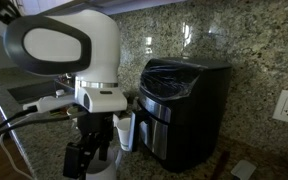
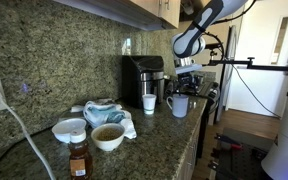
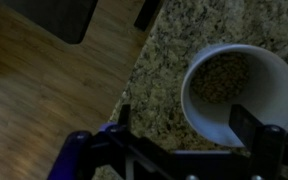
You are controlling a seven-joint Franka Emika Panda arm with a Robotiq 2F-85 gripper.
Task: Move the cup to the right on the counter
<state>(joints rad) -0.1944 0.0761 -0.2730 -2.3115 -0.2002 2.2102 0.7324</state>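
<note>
Spread wide, the claw (image 3: 186,118) gripped nothing: one finger (image 3: 124,118) hung outside the cup (image 3: 234,85), the other above its mouth. The arm (image 2: 199,25) reached down from above, wrist pointing straight at the counter (image 2: 159,135). The cup stood near the counter's edge, just beside one white tumbler (image 2: 149,102), before one black appliance (image 2: 142,72). Its inside showed a speckled tan patch, contents or reflection unclear. Further along sat two bowls, a pale bowl (image 2: 69,128) and a fuller bowl (image 2: 108,136) holding something tan, near one brown jar (image 2: 79,160).
</note>
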